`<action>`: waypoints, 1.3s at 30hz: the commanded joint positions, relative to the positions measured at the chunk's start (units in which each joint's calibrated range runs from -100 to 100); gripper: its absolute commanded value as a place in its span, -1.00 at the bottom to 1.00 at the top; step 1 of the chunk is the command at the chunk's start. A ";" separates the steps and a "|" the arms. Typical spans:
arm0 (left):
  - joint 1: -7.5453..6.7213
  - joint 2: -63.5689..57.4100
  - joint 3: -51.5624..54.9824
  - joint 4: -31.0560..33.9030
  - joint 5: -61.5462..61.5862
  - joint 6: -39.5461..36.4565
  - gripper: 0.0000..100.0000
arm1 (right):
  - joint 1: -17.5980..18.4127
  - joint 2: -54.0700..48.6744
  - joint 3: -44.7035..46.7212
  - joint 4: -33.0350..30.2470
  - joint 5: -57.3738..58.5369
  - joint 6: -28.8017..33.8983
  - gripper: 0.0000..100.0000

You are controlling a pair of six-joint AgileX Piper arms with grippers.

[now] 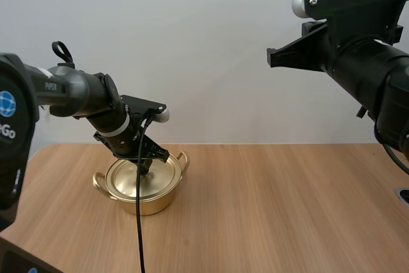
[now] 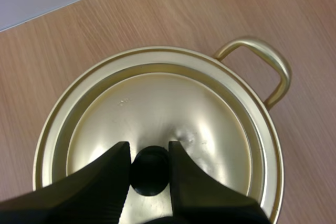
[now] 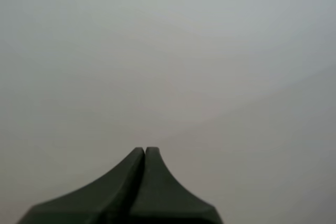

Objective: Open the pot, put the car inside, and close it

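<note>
Step in hand: opening. The pot point(image 1: 163, 197) stands at the left of the table point(image 1: 287, 209), lid point(image 2: 157, 103) on. The left gripper point(image 2: 149, 153) is clamped on the lid's black knob point(image 2: 149, 177). The right gripper point(image 3: 145, 153) is pressed closed and empty. The next move calls for letting go of the knob, with the lid left on the pot.

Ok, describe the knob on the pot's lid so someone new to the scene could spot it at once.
On the light wooden table stands a shiny gold metal pot with two loop handles. Its domed gold lid is on, and at the lid's centre sits a small round black knob, held by the left gripper. It is the only dark part of the all-gold pot.
</note>
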 commanded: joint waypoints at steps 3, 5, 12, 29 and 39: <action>0.04 2.46 0.05 0.30 -0.63 0.32 -0.89 | -0.03 0.04 0.09 -0.88 -0.08 0.05 -1.00; 0.04 2.33 0.05 0.18 -1.41 0.32 -0.66 | -0.03 0.04 0.09 -1.12 -0.08 0.05 -1.00; 0.04 2.08 0.05 -0.06 -1.65 0.06 0.89 | -0.03 0.04 0.09 -1.26 -0.08 0.05 -1.00; 0.04 -29.18 -0.12 -11.87 -52.98 -3.69 1.00 | -0.03 0.16 12.35 -4.49 -4.87 0.05 -1.00; 0.04 -59.19 14.56 -11.31 -57.63 -3.27 1.00 | -0.03 0.16 21.25 -2.13 -10.40 -0.05 -1.00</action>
